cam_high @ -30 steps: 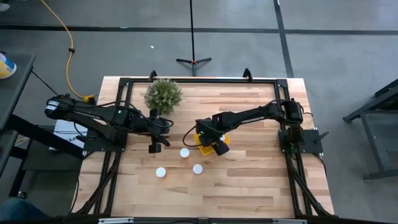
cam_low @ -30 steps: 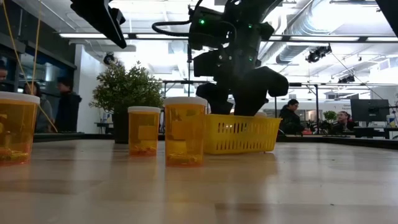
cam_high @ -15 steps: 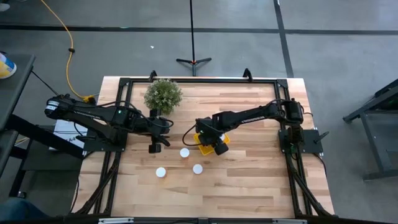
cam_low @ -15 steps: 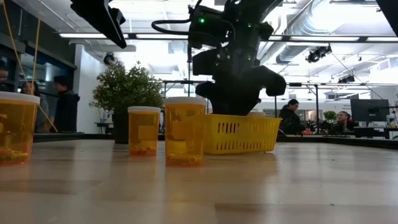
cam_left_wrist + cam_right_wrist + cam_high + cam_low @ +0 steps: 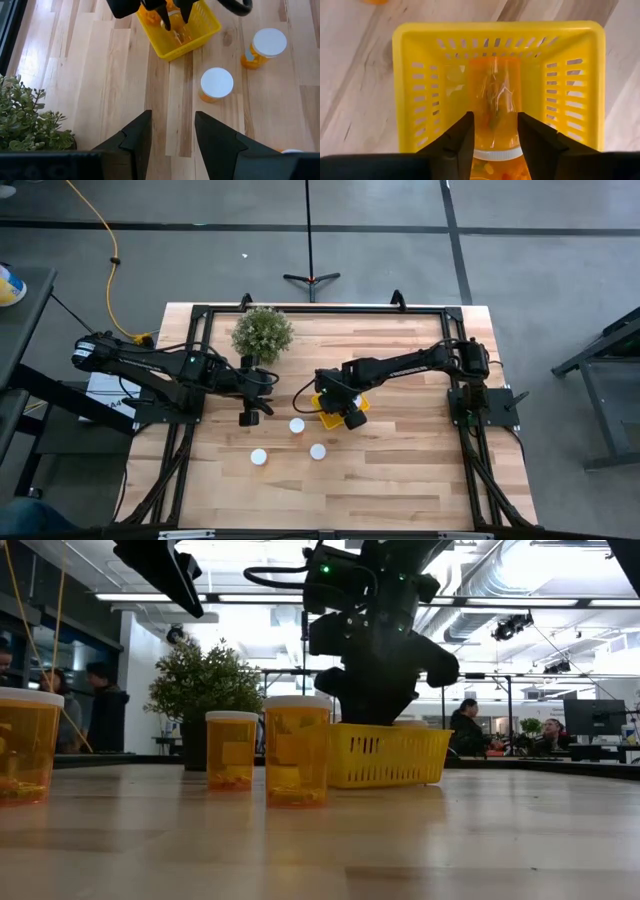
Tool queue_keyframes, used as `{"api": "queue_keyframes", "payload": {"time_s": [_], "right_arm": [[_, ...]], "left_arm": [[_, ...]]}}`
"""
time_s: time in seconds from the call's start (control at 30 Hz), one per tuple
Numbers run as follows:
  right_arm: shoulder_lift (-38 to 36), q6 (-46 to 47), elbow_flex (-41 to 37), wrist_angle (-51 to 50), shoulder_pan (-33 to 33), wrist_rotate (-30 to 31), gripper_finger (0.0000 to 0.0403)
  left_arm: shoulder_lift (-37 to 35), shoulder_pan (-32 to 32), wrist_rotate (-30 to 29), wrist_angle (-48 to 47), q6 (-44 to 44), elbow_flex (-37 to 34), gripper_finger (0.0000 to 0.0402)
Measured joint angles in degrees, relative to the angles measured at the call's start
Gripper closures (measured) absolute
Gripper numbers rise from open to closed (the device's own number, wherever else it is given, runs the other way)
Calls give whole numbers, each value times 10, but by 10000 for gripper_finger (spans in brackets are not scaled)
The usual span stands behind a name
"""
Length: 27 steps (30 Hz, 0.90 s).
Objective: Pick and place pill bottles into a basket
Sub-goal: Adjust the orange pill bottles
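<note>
Three bottles wait outside (light, slick plastic); right gripper hugs one over the basket, left gripper partly open, empty.

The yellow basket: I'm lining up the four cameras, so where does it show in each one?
High view: basket at table centre, mostly under the right hand.
Low view: right of centre, behind the pill bottles.
Left wrist view: at the top edge, the right hand above it.
Right wrist view: fills the frame, a bottle lying inside.
Shared landmark: the right hand over the basket.
</note>
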Motion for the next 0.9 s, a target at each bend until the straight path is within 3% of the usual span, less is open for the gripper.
{"api": "queue_keyframes", "payload": {"time_s": [0.23,0.47,0.63,0.9], "right_arm": [[3,-15,-2,-2,2,-11,201],[4,-30,-2,9,7,36,115],[16,-51,-2,9,8,23,111],[36,-50,-2,6,10,44,146]], "left_arm": [[0,0,0,0,0,0,218],[0,0,0,0,0,0,218],[0,0,-1,0,0,0,218],[0,0,-1,1,0,0,218]]}}
